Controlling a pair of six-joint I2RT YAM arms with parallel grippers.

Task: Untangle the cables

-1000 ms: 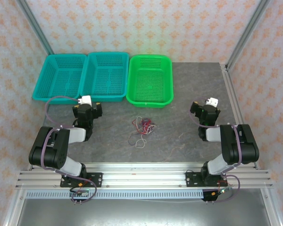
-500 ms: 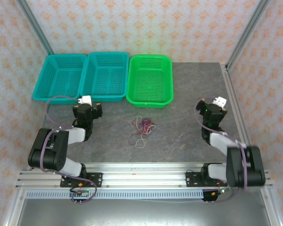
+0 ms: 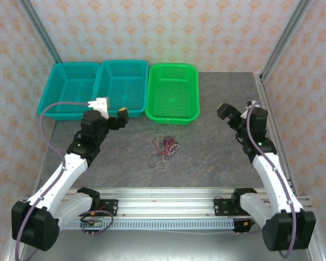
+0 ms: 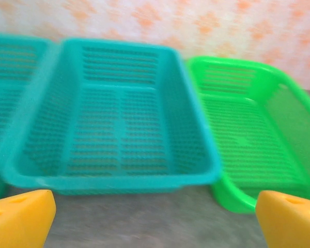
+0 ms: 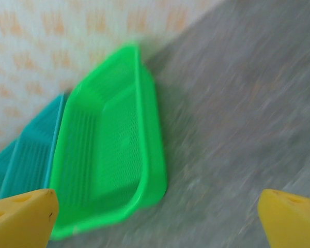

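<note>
I am logging a grey table point(image 3: 223, 163) carrying: left teal basket point(image 3: 68, 89), middle teal basket point(image 3: 121, 87), green basket point(image 3: 173, 92), tangled cables point(image 3: 164, 148).

My left fingers point(image 4: 21, 217) and right fingers point(image 5: 20, 217) are yellow-orange. My left arm point(image 3: 65, 166) and right arm point(image 3: 270, 171) are white with black joints, and a purple-grey hose point(image 3: 46, 117) loops off the left one. The cables point(image 3: 164, 147) are red and white, with some darker strands. Two baskets point(image 3: 49, 100) point(image 3: 122, 112) are teal and the third basket point(image 3: 172, 116) is bright green, all with fine mesh. The table point(image 3: 217, 157) is mottled dark grey. The wall point(image 3: 152, 27) is pale pink with repeated orange floral motifs.
</note>
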